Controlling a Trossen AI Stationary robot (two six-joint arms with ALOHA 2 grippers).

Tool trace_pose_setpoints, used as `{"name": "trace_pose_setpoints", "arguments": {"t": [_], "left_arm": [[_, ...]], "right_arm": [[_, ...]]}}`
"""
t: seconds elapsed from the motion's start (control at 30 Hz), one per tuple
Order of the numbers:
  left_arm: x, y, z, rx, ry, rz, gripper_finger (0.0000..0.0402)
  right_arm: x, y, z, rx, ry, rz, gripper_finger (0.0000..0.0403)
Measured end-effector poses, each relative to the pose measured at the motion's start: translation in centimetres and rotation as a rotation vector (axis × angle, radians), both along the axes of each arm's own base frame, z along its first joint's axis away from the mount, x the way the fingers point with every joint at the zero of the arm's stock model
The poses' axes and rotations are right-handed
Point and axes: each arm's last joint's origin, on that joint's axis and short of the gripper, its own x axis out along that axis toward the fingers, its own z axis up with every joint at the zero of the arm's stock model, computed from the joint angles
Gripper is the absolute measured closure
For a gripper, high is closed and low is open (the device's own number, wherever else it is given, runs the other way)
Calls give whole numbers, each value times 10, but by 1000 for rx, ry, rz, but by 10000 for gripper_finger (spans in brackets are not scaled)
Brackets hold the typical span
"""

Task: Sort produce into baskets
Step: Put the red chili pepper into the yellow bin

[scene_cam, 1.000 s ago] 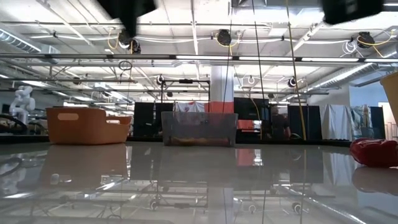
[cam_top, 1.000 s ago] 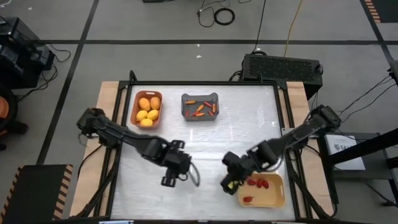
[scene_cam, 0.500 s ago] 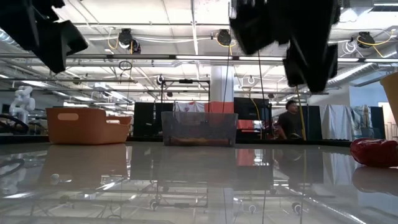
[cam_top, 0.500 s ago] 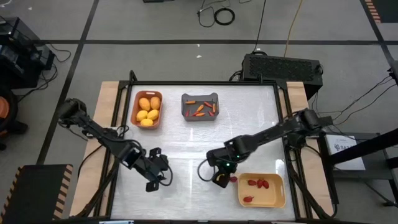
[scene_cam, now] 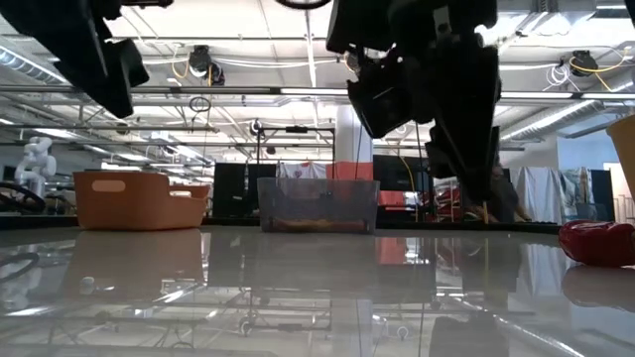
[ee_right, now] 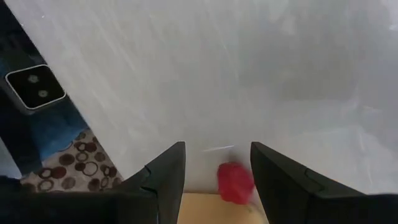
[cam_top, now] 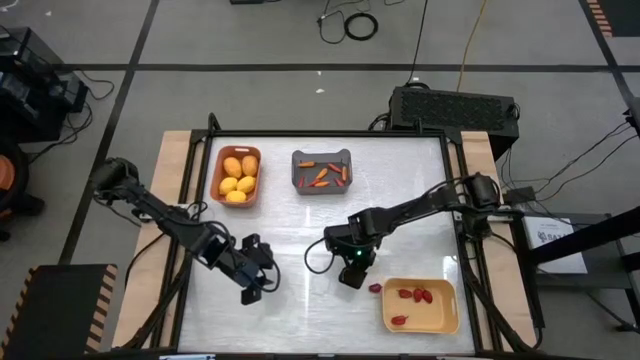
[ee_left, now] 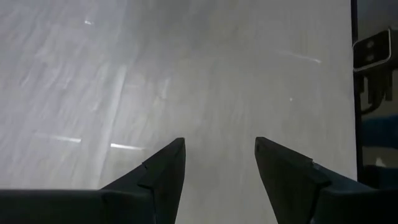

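Berry point(ee_right: 234, 183), dark red, loose on table point(cam_top: 400, 215): lies just ahead of right gripper point(ee_right: 214, 162), in line w/ gap between its fingers, not touching either; right beside edge of pale yellow bin point(cam_top: 420, 306). High view shows same berry point(cam_top: 376, 288) on bare tabletop betw. right gripper point(cam_top: 350, 277) and that bin.

Right gripper jaws: parted, nothing betw. them.

Pale yellow bin: holds 4 more red pieces point(cam_top: 411, 295); sits just beyond berry from jaws.

Left gripper point(ee_left: 219, 155): jaws parted, nothing held, only bare tabletop ahead of them. In high view left gripper point(cam_top: 252, 290) well apart from right one, across open table.

Dark grey bin point(cam_top: 321, 171): far side of table from both jaws; slim orange-red peppers point(cam_top: 322, 176) inside.

Orange-brown bin point(cam_top: 236, 176): next to grey bin, apart from it; yellow-orange fruits point(cam_top: 237, 177) inside.

Low view: both bins at far table edge, arms overhead, a person in room behind.
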Motion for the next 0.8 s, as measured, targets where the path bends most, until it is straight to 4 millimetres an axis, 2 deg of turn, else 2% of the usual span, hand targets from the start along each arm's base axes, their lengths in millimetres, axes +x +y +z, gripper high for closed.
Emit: {"name": "trace_pose_setpoints", "arguments": {"t": [0.1, 0.23, 0.37, 0.63, 0.8], "left_arm": [[1, 2, 0, -7, 0, 31, 201], [2, 4, 0, 17, -19, 55, 201], [4, 4, 1, 22, -43, 71, 201], [8, 11, 2, 23, -45, 101, 201], [10, 10, 3, 13, -72, 106, 201]], "right_arm": [[-1, -5, 0, -17, 11, 6, 229], [-7, -6, -2, -131, 61, -14, 228], [-10, -5, -3, -149, 89, -12, 210], [-20, 13, -7, -198, 220, -90, 134], [-23, 31, -17, -211, 264, -76, 113]]}}
